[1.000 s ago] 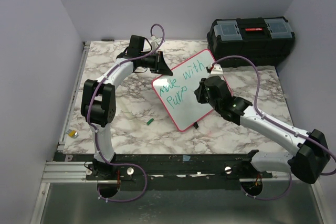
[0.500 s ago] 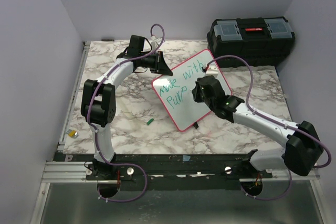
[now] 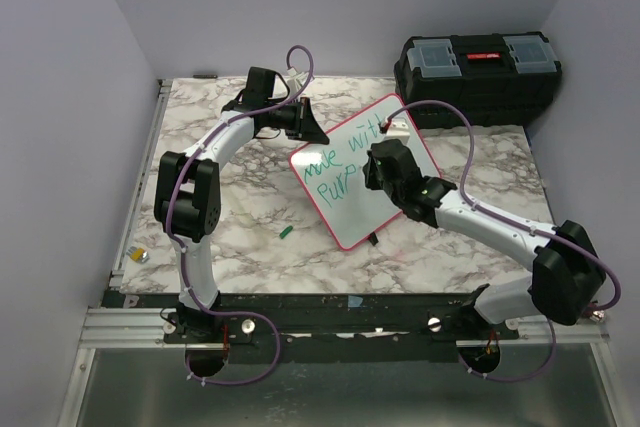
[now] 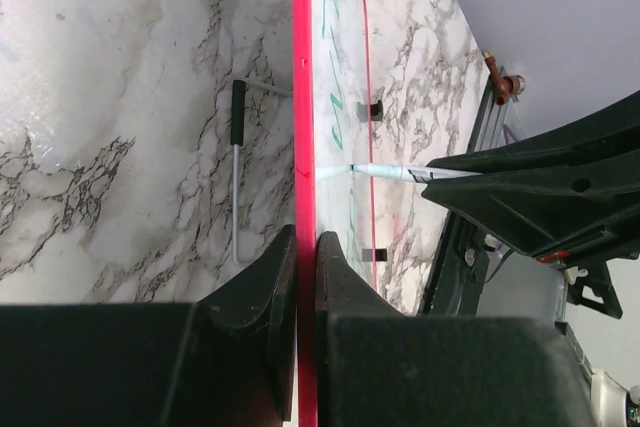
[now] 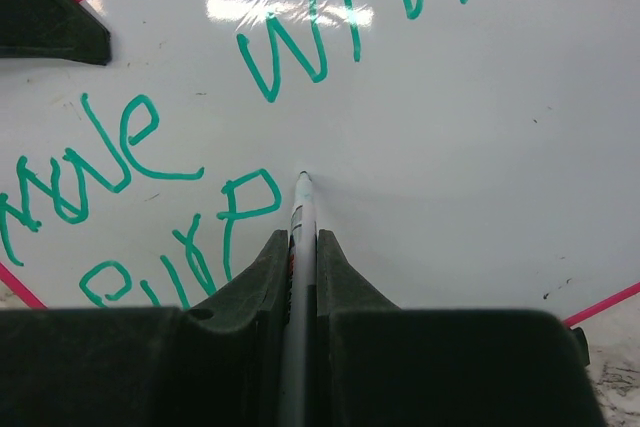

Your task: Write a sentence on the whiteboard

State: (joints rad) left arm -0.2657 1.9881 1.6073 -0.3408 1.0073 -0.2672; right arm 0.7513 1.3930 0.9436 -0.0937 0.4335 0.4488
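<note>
The whiteboard (image 3: 350,215) with its pink-red frame stands tilted on the marble table, with green words "move with" and "purp" on it (image 5: 450,97). My left gripper (image 3: 318,135) is shut on the board's upper left frame edge, which the left wrist view shows edge-on (image 4: 300,97) between the fingertips (image 4: 305,239). My right gripper (image 3: 374,169) is shut on a white marker (image 5: 303,209). The marker's tip touches the board just right of the last green "p". The marker (image 4: 392,172) also shows in the left wrist view, meeting the board face.
A black toolbox (image 3: 478,72) stands at the back right corner. A small green cap (image 3: 286,232) lies on the table in front of the board. A small object (image 3: 140,255) sits at the table's left edge. A wire stand (image 4: 237,177) lies behind the board.
My right arm has shifted left over the board, carrying the marker toward the end of the lower word. The left arm and the board have not moved.
</note>
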